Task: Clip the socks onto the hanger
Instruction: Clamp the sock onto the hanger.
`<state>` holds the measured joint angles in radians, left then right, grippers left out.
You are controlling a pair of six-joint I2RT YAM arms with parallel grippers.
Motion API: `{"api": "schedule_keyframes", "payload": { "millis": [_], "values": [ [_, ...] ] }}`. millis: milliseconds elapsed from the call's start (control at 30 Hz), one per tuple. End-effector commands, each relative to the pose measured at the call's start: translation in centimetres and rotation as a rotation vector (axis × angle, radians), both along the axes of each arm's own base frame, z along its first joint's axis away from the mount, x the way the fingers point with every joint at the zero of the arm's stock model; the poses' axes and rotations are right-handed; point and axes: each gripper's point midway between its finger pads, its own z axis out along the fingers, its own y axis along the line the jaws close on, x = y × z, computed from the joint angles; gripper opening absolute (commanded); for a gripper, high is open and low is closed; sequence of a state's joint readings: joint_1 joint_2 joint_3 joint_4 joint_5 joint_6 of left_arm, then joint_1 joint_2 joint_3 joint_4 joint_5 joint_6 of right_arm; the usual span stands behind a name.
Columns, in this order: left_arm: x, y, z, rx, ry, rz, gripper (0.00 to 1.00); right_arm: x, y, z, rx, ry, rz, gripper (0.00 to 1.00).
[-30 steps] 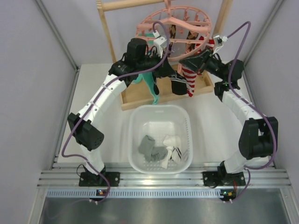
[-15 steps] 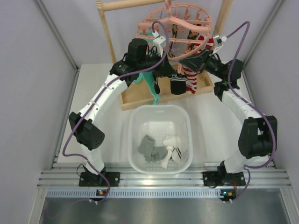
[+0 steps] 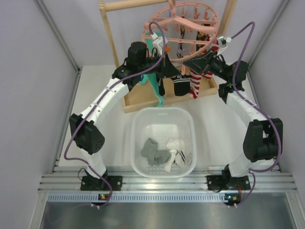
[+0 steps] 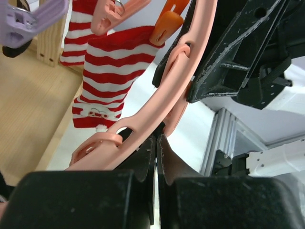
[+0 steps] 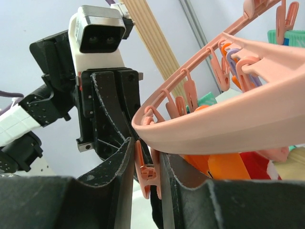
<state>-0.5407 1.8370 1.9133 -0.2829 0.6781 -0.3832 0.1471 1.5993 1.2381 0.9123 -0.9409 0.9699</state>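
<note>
The pink round hanger (image 3: pixel 190 14) hangs from the wooden rack, tilted. A black sock with white stripes (image 3: pixel 181 88) dangles just under its near rim. My left gripper (image 3: pixel 170 72) is shut at the sock's top edge, right below the hanger ring (image 4: pixel 171 90); in the left wrist view the fingers (image 4: pixel 143 162) are pressed together. My right gripper (image 3: pixel 189 64) is shut on a pink clip peg (image 5: pixel 148 174) hanging from the ring (image 5: pixel 228 129), with black fabric just below the peg. Another black sock (image 3: pixel 162 88) hangs nearby.
A long teal sock (image 3: pixel 155 86) and a red-and-white striped sock (image 3: pixel 194 85) hang from the hanger. The wooden rack base (image 3: pixel 143 102) lies behind a white basket (image 3: pixel 136 124) holding grey (image 3: pixel 153 151) and white (image 3: pixel 174 145) socks. Grey walls stand on both sides.
The hanger has swung and tilted up to the right. My left gripper and the black sock stayed about where they were under the rim. The right arm has barely moved.
</note>
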Motion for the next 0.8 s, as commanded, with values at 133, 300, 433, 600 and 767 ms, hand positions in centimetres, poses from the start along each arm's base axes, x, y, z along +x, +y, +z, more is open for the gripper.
{"api": "schedule_keyframes", "payload": {
  "millis": [133,300,433,600,767],
  "values": [
    [-0.9,1.6,3.5,-0.170,0.032,-0.051,0.00,-1.9,0.3,2.3,-0.013,-0.141,0.048,0.00],
    [-1.4,1.6,4.5,-0.226,0.034,-0.099,0.00,-2.0,0.3,2.2,-0.013,-0.144,0.049,0.00],
    [-1.6,1.4,4.7,-0.244,0.049,-0.118,0.00,-2.1,0.4,2.1,-0.017,-0.149,0.053,0.00],
    [-2.5,1.2,5.9,-0.300,0.047,-0.175,0.00,-2.1,0.3,2.1,-0.021,-0.157,0.053,0.00],
    [-3.2,1.2,6.2,-0.322,0.058,-0.209,0.00,-2.2,0.3,2.3,-0.020,-0.165,0.052,0.00]
  ]
}}
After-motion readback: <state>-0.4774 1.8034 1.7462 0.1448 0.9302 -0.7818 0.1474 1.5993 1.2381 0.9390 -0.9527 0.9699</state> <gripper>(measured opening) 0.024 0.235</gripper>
